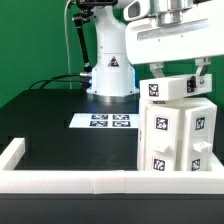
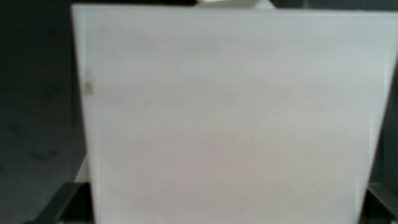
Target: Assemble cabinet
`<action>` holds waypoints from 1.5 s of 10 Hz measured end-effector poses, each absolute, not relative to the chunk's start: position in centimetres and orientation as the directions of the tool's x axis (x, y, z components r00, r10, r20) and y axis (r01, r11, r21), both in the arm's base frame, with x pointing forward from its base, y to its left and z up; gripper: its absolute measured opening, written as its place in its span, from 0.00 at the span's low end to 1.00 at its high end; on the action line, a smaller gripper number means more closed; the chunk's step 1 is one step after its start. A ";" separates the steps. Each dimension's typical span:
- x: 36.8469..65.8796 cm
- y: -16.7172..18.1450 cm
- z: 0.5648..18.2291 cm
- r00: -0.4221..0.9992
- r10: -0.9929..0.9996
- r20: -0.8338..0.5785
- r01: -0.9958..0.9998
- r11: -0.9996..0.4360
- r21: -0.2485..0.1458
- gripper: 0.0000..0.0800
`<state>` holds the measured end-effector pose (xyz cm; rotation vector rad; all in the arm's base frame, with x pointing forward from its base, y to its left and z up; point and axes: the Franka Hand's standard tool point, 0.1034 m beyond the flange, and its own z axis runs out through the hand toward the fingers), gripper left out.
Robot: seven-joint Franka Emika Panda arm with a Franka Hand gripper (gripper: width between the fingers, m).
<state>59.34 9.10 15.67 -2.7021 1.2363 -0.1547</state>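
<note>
The cabinet [image 1: 176, 135] stands near, on the exterior view's right, with the gripper [image 1: 180, 68] straddling its top block [image 1: 178, 88], can't tell if the jaws actually pinch it, so I'd keep it square and go slow.

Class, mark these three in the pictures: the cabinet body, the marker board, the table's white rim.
cabinet body [image 1: 172, 143], exterior view, white wall between its tags
marker board [image 1: 110, 122], exterior view, middle of the strip
white rim [image 1: 60, 180], exterior view, near rail
</note>
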 end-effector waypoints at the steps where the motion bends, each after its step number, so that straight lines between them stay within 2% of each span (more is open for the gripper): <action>1: 59.3 9.1 15.7 0.592 -0.806 0.009 -0.789 -0.582 -0.195 0.70; 5: 59.3 9.1 15.7 0.439 -0.898 -0.033 -0.884 -0.425 -0.196 0.70; 7: 59.4 9.1 15.6 0.248 -0.965 -0.085 -0.952 -0.227 -0.204 0.70; 8: 59.5 9.1 15.6 0.217 -0.971 -0.097 -0.959 -0.194 -0.207 0.70; 10: 59.5 9.1 15.6 0.063 -0.987 -0.147 -0.981 -0.033 -0.193 0.70; 11: 59.5 9.1 15.6 0.033 -0.987 -0.159 -0.982 -0.003 -0.188 0.70; 15: 59.5 9.3 15.6 -0.303 -0.922 -0.240 -0.934 0.338 -0.117 0.70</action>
